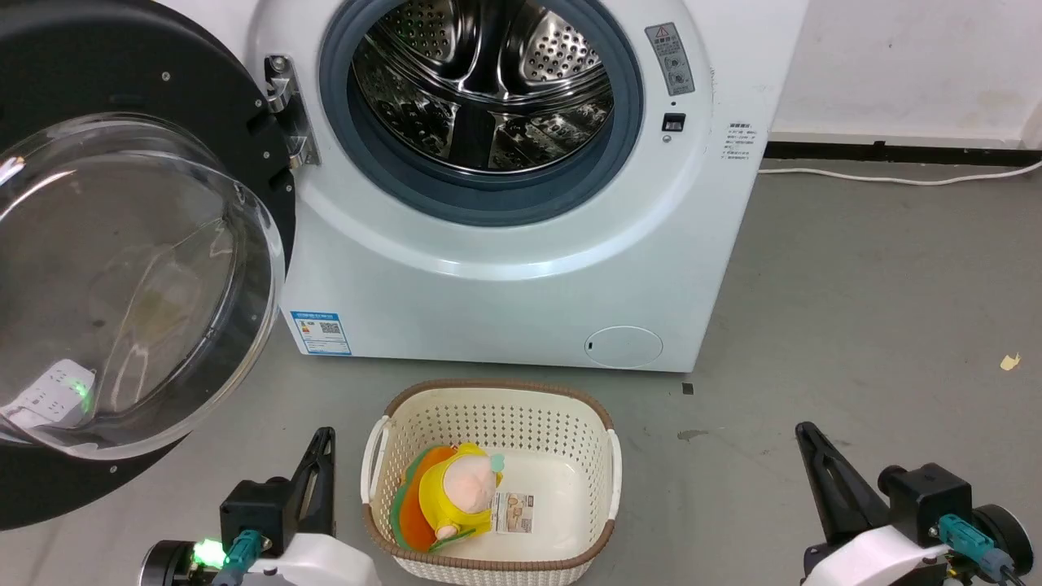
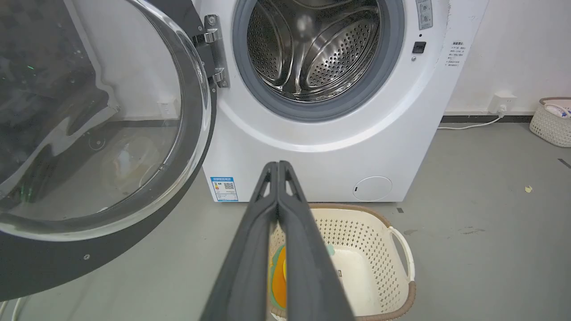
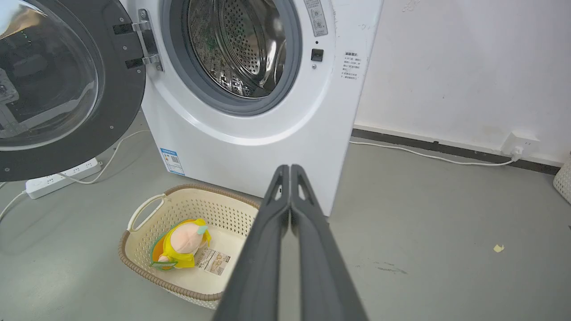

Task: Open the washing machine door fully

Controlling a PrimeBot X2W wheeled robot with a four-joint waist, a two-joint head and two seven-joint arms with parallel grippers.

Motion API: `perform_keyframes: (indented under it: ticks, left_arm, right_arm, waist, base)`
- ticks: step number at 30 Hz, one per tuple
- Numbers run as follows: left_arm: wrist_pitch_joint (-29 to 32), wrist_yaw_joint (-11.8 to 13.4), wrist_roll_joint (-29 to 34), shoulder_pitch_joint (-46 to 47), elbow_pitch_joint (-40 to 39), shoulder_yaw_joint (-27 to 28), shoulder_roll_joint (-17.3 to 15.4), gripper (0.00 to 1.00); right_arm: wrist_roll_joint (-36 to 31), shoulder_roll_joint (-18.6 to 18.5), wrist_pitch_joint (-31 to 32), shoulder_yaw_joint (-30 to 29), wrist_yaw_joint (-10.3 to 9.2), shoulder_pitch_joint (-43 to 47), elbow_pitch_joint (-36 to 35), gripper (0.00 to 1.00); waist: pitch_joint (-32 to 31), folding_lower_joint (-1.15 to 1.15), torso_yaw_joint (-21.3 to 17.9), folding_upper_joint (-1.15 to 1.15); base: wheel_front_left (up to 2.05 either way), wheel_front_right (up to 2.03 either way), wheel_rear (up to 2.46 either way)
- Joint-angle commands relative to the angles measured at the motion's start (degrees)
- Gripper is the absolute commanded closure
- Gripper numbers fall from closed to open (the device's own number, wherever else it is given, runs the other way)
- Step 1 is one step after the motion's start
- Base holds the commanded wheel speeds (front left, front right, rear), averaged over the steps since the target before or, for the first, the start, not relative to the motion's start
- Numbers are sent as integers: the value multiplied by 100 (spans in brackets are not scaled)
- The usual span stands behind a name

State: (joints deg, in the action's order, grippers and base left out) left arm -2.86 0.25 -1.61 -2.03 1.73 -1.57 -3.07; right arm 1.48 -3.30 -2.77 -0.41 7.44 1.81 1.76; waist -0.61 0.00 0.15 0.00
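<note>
The white washing machine (image 1: pixel 521 301) (image 2: pixel 312 151) (image 3: pixel 250 147) stands ahead with its steel drum exposed. Its round black door (image 1: pixel 49 480) (image 2: pixel 49 263) (image 3: pixel 111 116) with the bulging glass bowl (image 1: pixel 122 285) hangs swung out to the left on its hinge (image 1: pixel 285 110). My left gripper (image 1: pixel 324 439) (image 2: pixel 278 166) is shut and empty, low at the left, just right of the door's lower edge and apart from it. At the lower right my right gripper (image 1: pixel 806 433) (image 3: pixel 290 168) is likewise shut with nothing in it, well away from the machine.
A cream basket (image 1: pixel 570 423) (image 2: pixel 379 249) (image 3: pixel 147 214) holding a yellow plush toy (image 1: pixel 460 488) (image 3: pixel 180 243) sits on the floor before the machine, between my arms. A power strip (image 3: pixel 58 178) and cables lie under the door. Another basket (image 2: pixel 553 122) stands far right by the wall.
</note>
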Motion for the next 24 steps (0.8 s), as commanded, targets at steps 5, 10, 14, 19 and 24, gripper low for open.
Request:
perform_keyframes:
  ticks: [5,10,14,19,24]
  left_arm:
    - [79,-21,66,123,-66,42,1,100]
    - [138,-22,93,146,-96,75,6,100]
    - [184,-23,114,164,-121,100,10,100]
    - [254,-24,146,191,-156,139,16,100]
    - [286,-25,161,203,-173,157,19,100]
  right_arm:
    - [-48,36,73,16,4,-88,-61,100]
    - [-76,38,131,23,4,-115,-94,100]
    - [-99,39,177,29,4,-135,-120,100]
    - [-132,41,246,37,4,-167,-159,100]
    - [-148,42,277,41,5,-181,-176,100]
  waist:
    - [12,0,-3,0]
    - [26,0,-6,0]
    - [37,0,-9,0]
    - [53,0,-13,0]
    - [61,0,-15,0]
  base:
    - [0,0,0]
    - [0,0,0]
    - [0,0,0]
    - [0,0,0]
    - [0,0,0]
